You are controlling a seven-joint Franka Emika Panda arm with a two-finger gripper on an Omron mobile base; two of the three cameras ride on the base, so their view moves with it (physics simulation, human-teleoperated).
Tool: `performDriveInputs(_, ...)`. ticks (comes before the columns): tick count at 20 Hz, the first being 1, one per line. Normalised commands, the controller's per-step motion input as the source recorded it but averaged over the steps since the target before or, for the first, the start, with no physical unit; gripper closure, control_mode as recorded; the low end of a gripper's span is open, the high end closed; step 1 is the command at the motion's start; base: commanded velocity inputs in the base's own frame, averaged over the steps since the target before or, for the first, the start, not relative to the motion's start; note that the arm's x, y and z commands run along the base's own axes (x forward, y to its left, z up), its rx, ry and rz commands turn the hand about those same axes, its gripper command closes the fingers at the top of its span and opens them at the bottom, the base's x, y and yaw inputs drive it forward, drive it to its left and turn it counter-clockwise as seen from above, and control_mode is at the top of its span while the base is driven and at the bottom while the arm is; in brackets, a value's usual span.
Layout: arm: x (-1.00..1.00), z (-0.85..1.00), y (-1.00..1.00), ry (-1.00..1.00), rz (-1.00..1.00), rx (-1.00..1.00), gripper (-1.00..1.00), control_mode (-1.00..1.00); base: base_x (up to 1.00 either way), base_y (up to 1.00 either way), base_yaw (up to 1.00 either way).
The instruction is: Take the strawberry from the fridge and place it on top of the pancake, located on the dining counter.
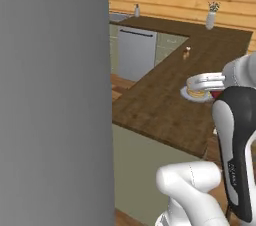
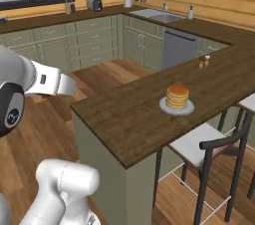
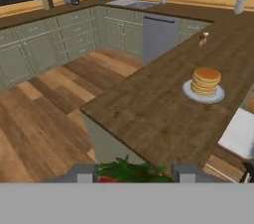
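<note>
Looming along the left of the left base view, a flat grey slab [image 1: 55, 95], probably a side or door of the fridge, blocks everything behind it, so the shelves cannot be seen. Beyond it the dining counter [image 2: 144, 109] runs as a long dark wooden top on a pale base, its near corner toward the robot and its far end meeting the sink counter [image 2: 149, 17] by the dishwasher [image 2: 180, 47]. Two stools [image 2: 199, 144] tuck under its right edge, partly cut off by the frame. The pancake [image 2: 177, 97] stack sits on its white plate near that right edge, set apart from the small shakers [image 2: 204, 61], its top bare and ready for a topping. In the hand view the gripper [image 3: 131, 173] hangs short of the counter's near corner, its two fingertips set wide apart and pinching the strawberry [image 3: 130, 171], held that way for carrying. Only green leaves and a sliver of red show between the tips; the berry's body is cut off at the bottom.
</note>
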Motion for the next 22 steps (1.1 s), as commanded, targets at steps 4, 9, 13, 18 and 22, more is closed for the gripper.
performDriveInputs(4, 0.0, 0.0, 0.0, 0.0, 0.0, 0.0, 1.0, 1.0, -0.05, -0.86, -0.19)
performDriveInputs(9, 0.0, 0.0, 0.0, 0.0, 0.0, 0.0, 1.0, 1.0, 0.53, -0.85, -0.02)
performDriveInputs(13, 0.0, 0.0, 0.0, 0.0, 0.0, 0.0, 1.0, 1.0, 0.73, -0.68, 0.02)
performDriveInputs(18, 0.0, 0.0, 0.0, 0.0, 0.0, 0.0, 1.0, 1.0, 0.33, -0.74, 0.08)
performDriveInputs(22, 0.0, 0.0, 0.0, 0.0, 0.0, 0.0, 1.0, 1.0, -0.19, -1.0, 0.04)
